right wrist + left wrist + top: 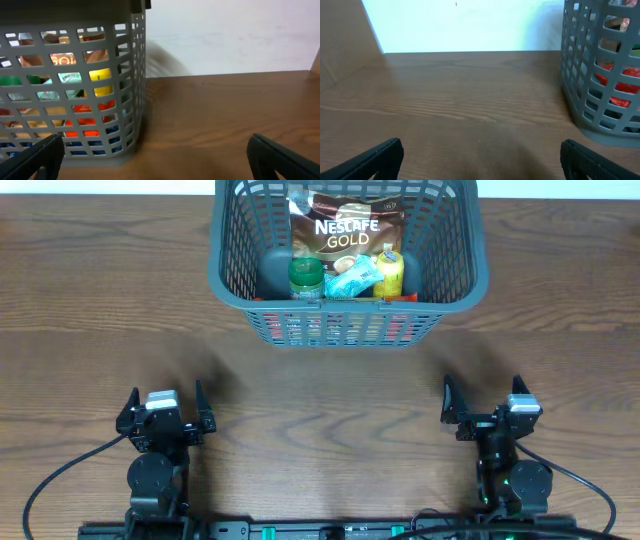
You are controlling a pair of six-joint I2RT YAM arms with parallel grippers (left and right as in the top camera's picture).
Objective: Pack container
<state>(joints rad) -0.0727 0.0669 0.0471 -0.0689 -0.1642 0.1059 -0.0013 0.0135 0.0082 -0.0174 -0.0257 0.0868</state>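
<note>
Wood-grain brown table (pixel 330 390) covers the whole work area. A pale wall (pixel 470 25) stands behind its far edge in my wrist views.

1. Container position. The container (pixel 345 328) stands upright at the far centre of the table, well apart from both of my arms. In the left wrist view it fills the right edge (pixel 600 75). In the right wrist view it fills the left half (pixel 75 75).

2. Container contents. A Nescafé Gold pouch (pixel 345 230) leans against the far wall. In front of it, along the near wall, stand a green-capped jar (pixel 306 277), a light blue packet (pixel 352 280) and a yellow bottle (pixel 388 272). Red packaging (pixel 85 107) shows low down through the lattice slots; I cannot tell what it is.

3. Left gripper (pixel 167 395). It sits near the front left of the table and points toward the far edge. Its jaws are spread wide and grip nothing. Both fingertips (pixel 375 160) show at the bottom corners of the left wrist view, with bare wood between them.

4. Right gripper (pixel 482 395). It sits near the front right, also facing the far edge. Its jaws are spread wide and empty. Its fingertips (pixel 285 160) frame the container's corner and open table.
</note>
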